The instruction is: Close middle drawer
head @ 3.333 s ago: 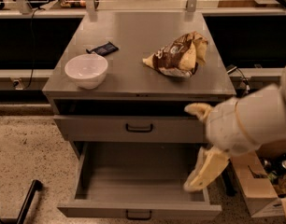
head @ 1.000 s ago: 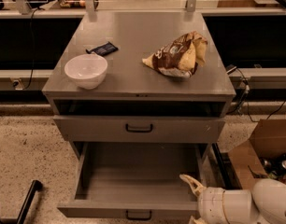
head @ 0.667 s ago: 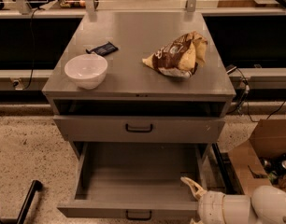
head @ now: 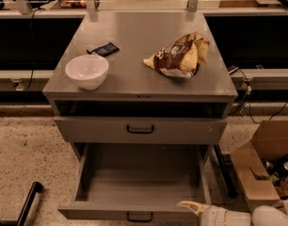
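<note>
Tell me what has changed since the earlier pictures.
The gripper dropped from beside the upper drawer front to the front right corner of the open middle drawer, low in view. Nothing seen grasped. The drawer stays pulled out; bowl and snack bag have not moved.

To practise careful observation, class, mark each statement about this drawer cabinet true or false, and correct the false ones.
1. The middle drawer is pulled out. True.
2. The white bowl sits inside that drawer. False: it stands on the cabinet top.
3. The gripper is low in the view, near the drawer's front right corner. True.
4. The snack bag lies on the floor. False: it lies on the cabinet top, right of the bowl.
</note>
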`<state>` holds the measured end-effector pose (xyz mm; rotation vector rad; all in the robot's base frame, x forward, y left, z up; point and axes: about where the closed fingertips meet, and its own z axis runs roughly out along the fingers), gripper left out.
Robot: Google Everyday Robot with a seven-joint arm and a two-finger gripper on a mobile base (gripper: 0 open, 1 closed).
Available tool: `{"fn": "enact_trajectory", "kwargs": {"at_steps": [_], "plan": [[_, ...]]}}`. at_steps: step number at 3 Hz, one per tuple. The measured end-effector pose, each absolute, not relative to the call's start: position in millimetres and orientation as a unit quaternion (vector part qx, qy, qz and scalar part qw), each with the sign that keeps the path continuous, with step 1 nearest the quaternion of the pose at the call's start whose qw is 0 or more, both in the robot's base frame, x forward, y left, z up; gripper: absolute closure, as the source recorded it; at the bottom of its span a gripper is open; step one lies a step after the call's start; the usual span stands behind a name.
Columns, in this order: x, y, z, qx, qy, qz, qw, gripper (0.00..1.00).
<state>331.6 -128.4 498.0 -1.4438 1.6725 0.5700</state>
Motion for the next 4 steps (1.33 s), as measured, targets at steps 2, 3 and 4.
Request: {"fn": "enact_trajectory", "kwargs": {"at_steps": [2, 3, 4], "plan": [[328, -126, 478, -0.591, 0.647, 0.223, 0.427, 0.88], [329, -121, 470, -0.587, 0.653, 0.23, 0.419, 1.0], [339, -119, 427, -0.562, 0.673, 0.231, 0.421, 1.0]]}}
